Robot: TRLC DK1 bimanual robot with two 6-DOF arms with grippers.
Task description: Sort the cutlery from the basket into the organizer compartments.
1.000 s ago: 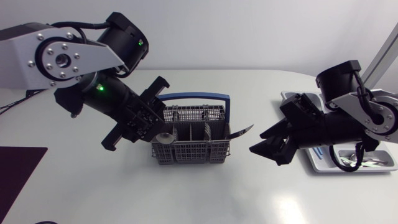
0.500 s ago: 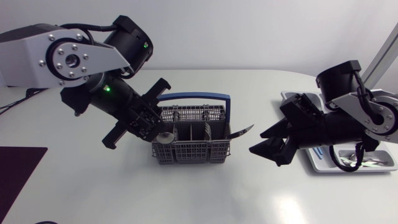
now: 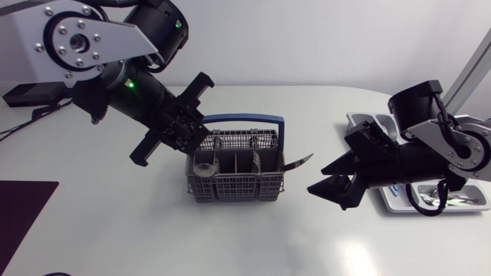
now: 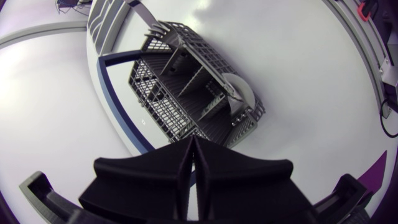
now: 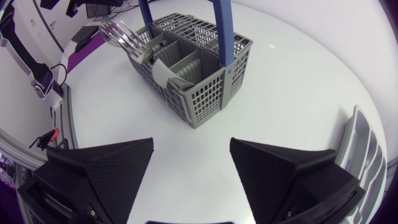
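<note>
The grey cutlery basket (image 3: 234,184) with its blue handle sits in the middle of the white surface (image 3: 100,222). A spoon (image 3: 204,169) stands bowl-up in its 9 o'clock end, and another utensil (image 3: 298,162) pokes out at 3 o'clock. Since a second ago the left arm (image 3: 123,96) has swung up toward 11 o'clock. The left jaws, spread wide and empty, now hang over the basket's 10 o'clock corner, clear of the spoon. The right arm (image 3: 430,157) has barely shifted. The right jaws gape empty between the basket and the organizer (image 3: 460,207) at 3 o'clock.
</note>
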